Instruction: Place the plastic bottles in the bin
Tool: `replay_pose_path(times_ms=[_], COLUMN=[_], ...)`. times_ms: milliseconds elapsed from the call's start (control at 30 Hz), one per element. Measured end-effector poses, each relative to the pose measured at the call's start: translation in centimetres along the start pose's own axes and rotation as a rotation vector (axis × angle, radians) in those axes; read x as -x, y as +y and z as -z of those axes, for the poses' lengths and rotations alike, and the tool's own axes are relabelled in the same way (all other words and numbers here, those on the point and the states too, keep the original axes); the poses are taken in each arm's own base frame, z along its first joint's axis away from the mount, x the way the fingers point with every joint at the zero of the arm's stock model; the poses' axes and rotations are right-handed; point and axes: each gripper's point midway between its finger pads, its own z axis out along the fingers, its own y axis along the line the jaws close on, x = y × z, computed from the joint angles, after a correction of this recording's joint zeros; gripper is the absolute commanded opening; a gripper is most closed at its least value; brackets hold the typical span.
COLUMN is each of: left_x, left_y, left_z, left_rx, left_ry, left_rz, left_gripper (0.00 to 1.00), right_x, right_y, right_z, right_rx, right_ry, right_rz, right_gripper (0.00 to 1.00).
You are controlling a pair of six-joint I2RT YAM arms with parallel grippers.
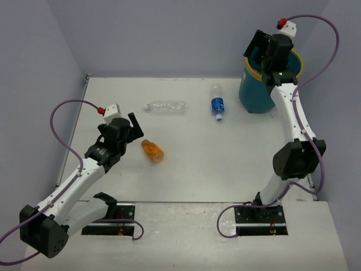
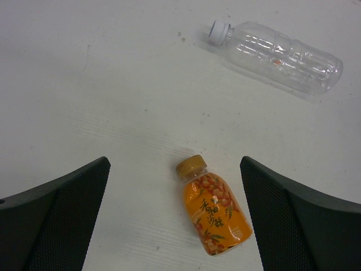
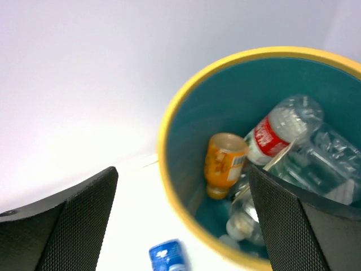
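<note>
The white tabletop (image 1: 186, 175) is taken in from above, and at its far right corner the bin (image 1: 252, 97) is found standing upright, teal wall under a yellow rim. And there, right over its mouth, the right gripper (image 3: 183, 169) is held, its fingers spread wide and nothing carried between them.

Inside the bin a heap can be made out: a red-labelled bottle (image 3: 279, 132) is laid aslant, a binned orange bottle (image 3: 223, 164) is propped just beside it against the wall, and clear crumpled bottles (image 3: 324, 164) are packed in on the right; how many cannot be told.

Over by the left edge, about midway along it, the left gripper (image 2: 175, 162) is released too, fingers parted.

Now the loose ones. A clear plain bottle (image 1: 166, 106) is laid on its side near the far edge, left of the middle, its cap turned toward the left edge. A blue-labelled bottle (image 1: 217, 104) is laid near the same edge, near the bin but apart from it. Last, the loose orange bottle (image 2: 217, 212) is seen on its side below and beyond the left fingers, touched by neither.
</note>
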Motion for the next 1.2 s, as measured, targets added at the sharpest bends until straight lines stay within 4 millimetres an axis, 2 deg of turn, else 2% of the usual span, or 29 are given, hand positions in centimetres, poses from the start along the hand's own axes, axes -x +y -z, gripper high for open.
replay_pose_path(times_ms=[167,233,300,333,433,600,733,867,933,1033,1200], left_x=[-0.4,-0.4,-0.2,-0.2,-0.3,-0.6,0.0,0.7,0.8,0.4,-0.1], left_y=[0.8,1.0,1.1,1.1,1.3,1.4,1.2,1.0,1.0,1.2,1.4], left_z=[0.7,1.1,1.4,1.5,1.7,2.3,3.1,3.9,4.1,4.2,4.2], left_rx=[0.028,0.032,0.029,0.028,0.029,0.018,-0.013,-0.044,-0.055,-0.056,-0.053], left_ry=[0.02,0.022,0.018,0.018,0.022,0.039,0.021,-0.001,-0.005,0.0,0.014], left_rz=[0.032,0.046,0.06,0.065,0.07,0.067,0.086,0.106,0.11,0.109,0.102], left_gripper=[1.0,1.0,1.0,1.0,1.0,1.0,1.0,1.0,1.0,1.0,1.0], right_x=[0.9,0.0,-1.9,-3.3,-9.4,-22.0,-31.1,-37.4,-39.7,-41.7,-43.2], right_y=[5.0,7.6,10.9,12.5,16.3,19.4,21.8,23.8,24.4,25.2,25.7], right_z=[6.3,9.3,12.5,14.2,19.2,25.6,30.3,32.7,33.5,33.9,33.7], right_rx=[0.332,0.437,0.547,0.604,0.773,0.973,1.08,1.112,1.113,1.109,1.077], right_ry=[0.005,0.016,0.04,0.06,0.163,0.421,0.631,0.758,0.805,0.841,0.864], right_rz=[0.023,0.061,0.105,0.125,0.187,0.282,0.363,0.431,0.453,0.465,0.463], right_gripper=[0.99,0.99,0.99,0.99,0.99,0.99,0.99,0.99,0.99,0.99,0.99])
